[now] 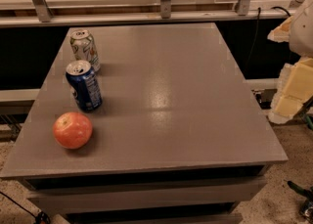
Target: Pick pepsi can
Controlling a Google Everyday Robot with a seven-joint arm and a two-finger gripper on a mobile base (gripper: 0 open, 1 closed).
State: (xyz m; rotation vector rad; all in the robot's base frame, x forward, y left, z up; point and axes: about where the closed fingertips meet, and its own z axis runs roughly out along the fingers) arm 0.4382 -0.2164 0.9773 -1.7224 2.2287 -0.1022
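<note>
Camera view: my gripper (293, 88) hangs well right of the pepsi can (84, 87), off the tabletop (186, 96).
My jaws are open. Pale can (85, 49) just behind it, apple (72, 130) near in front: a crooked reach could tip the pepsi can or bump either neighbour.

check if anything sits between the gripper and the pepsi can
Nothing visible does. The gripper is past the right side of the table; the pepsi can stands near its left edge, with only bare surface between. The pale can is behind it and the apple in front, both off that line.
</note>
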